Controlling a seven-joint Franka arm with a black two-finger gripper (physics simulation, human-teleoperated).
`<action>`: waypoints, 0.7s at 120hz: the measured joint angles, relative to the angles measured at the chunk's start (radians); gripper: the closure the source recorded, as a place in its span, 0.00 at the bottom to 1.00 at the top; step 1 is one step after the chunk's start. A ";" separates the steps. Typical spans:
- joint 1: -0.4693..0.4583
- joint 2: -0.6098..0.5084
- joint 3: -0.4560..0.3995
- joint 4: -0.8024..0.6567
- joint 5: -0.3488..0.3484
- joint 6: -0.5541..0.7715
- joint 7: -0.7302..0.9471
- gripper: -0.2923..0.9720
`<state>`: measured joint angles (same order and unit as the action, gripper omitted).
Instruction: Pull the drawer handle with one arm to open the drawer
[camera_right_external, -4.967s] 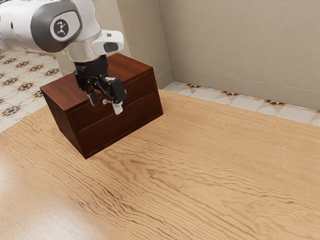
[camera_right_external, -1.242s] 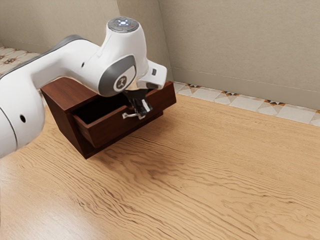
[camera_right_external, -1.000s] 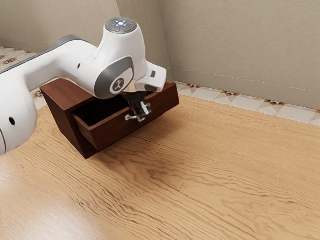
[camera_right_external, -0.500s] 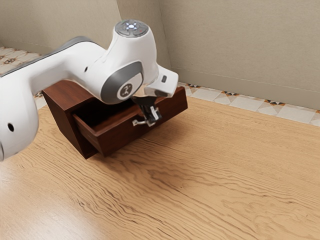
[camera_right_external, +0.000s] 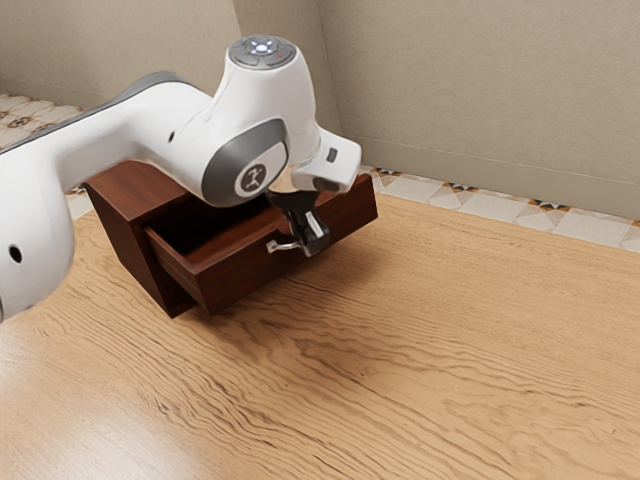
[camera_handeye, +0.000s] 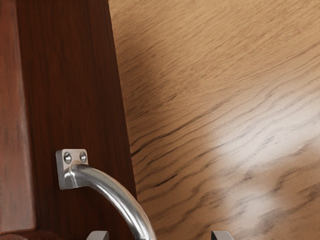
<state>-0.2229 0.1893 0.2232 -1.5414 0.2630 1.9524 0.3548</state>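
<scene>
Shows a white arm (camera_right_external: 130, 130) entering from the exterior frame's left, above a dark wooden cabinet (camera_right_external: 120, 190) at centre-left on the wood-grain bench (camera_right_external: 420, 360). Finds the upper drawer (camera_right_external: 240, 268) standing well out toward the right, its interior exposed. Places the gripper (camera_right_external: 310, 238) at the drawer front's metal handle (camera_right_external: 283, 245). In the wrist view, shows the fingers (camera_handeye: 98, 235) apart, straddling the handle rather than pinching it.
</scene>
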 joint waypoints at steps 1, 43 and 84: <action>0.000 -0.001 0.000 0.000 -0.001 0.000 0.000 0.59; 0.041 -0.109 0.022 0.159 -0.137 -0.269 0.006 0.38; 0.061 -0.131 0.034 0.256 -0.219 -0.507 -0.064 0.26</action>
<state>-0.1615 0.0580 0.2574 -1.2857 0.0437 1.4459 0.2912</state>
